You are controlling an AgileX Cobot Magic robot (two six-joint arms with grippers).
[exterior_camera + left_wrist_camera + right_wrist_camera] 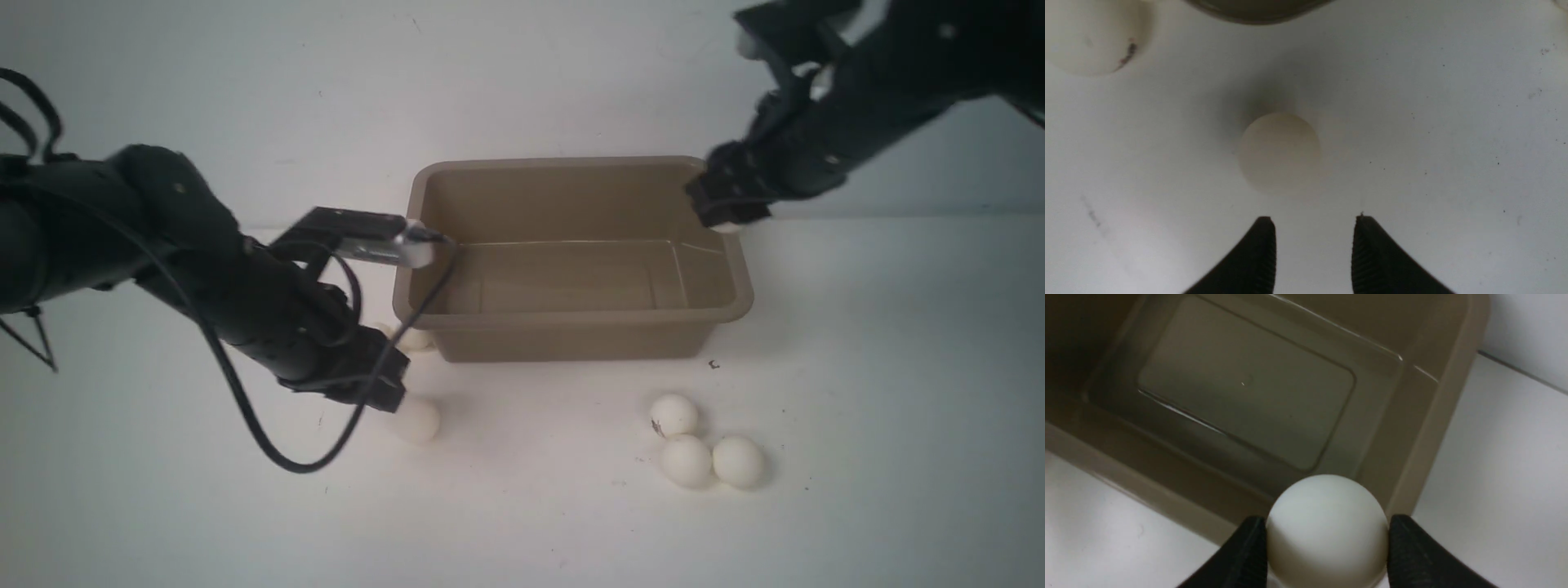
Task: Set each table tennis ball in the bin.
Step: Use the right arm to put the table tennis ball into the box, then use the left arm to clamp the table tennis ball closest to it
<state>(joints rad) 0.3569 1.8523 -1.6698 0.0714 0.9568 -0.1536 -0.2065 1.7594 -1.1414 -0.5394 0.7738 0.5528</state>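
Ball partly behind left gripper

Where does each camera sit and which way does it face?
Front view: between left arm and right arm, both showing, facing forward at the rectangular taupe plastic bin and white table tennis balls.
Left wrist view: wrist-mounted, facing down at loose balls beyond the open left gripper.
Right wrist view: wrist-mounted, facing into the bin past the right gripper, shut on a ball.
Shared: the bin, in front and right wrist views.
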